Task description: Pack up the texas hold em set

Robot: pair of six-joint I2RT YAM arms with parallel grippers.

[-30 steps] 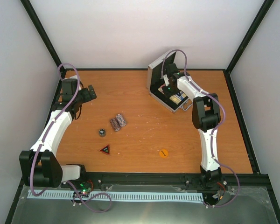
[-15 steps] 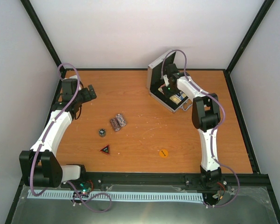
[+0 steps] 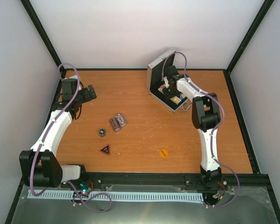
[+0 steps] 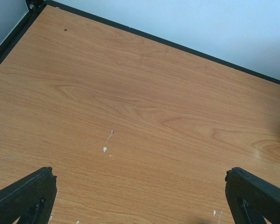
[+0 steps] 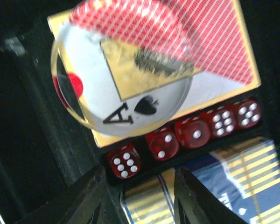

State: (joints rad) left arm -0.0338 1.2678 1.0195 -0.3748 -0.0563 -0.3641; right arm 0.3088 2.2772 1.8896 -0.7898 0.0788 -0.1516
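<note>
The silver case (image 3: 155, 73) stands open at the back right, its lid upright. My right gripper (image 3: 170, 90) reaches down into the black lining. Its wrist view shows a clear ace-marked disc (image 5: 123, 70) resting on a red-backed deck (image 5: 214, 51). Below that is a row of several red dice (image 5: 177, 137), then the blue-yellow deck (image 5: 238, 186). The right gripper (image 5: 140, 203) hovers open over that deck, holding nothing. Out on the table lie the striped chip stacks (image 3: 117, 122), a small dark stack (image 3: 102, 132), the triangle (image 3: 105, 149) and the orange disc (image 3: 163, 152). My left gripper (image 3: 89, 93) is wide open over bare wood.
A black frame rail (image 3: 144, 69) edges the table at the back and both sides. The left wrist view shows the wooden table (image 4: 140, 102), its back rail and the two spread fingertips (image 4: 28, 193).
The right gripper's jaws have parted inside the case and its wrist has shifted slightly. The left arm and the loose pieces on the table have not moved.
</note>
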